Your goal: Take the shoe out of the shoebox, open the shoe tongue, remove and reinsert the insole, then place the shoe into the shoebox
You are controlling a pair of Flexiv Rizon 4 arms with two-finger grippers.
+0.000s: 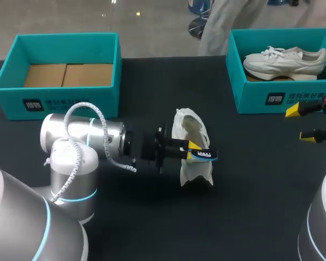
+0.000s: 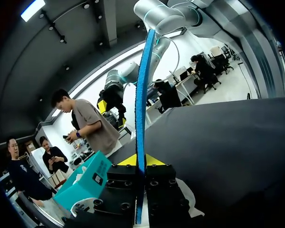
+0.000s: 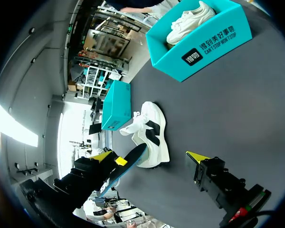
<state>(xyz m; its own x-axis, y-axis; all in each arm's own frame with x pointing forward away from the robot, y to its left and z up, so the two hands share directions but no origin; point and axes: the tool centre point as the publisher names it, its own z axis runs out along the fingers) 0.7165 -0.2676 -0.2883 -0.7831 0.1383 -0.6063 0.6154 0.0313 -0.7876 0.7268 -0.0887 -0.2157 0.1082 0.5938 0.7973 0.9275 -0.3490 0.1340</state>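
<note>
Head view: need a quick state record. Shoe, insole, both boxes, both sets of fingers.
shoe: white, on the table between the boxes
insole: blue, gripped over the shoe
left gripper: fingers shut on the insole
right gripper: fingers open, empty, in front of the right shoebox
left shoebox: teal, no shoe inside
right shoebox: teal, holds a second shoe, white

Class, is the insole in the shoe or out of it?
Out: the blue insole is pinched in the left end effector, over the white shoe.
</note>
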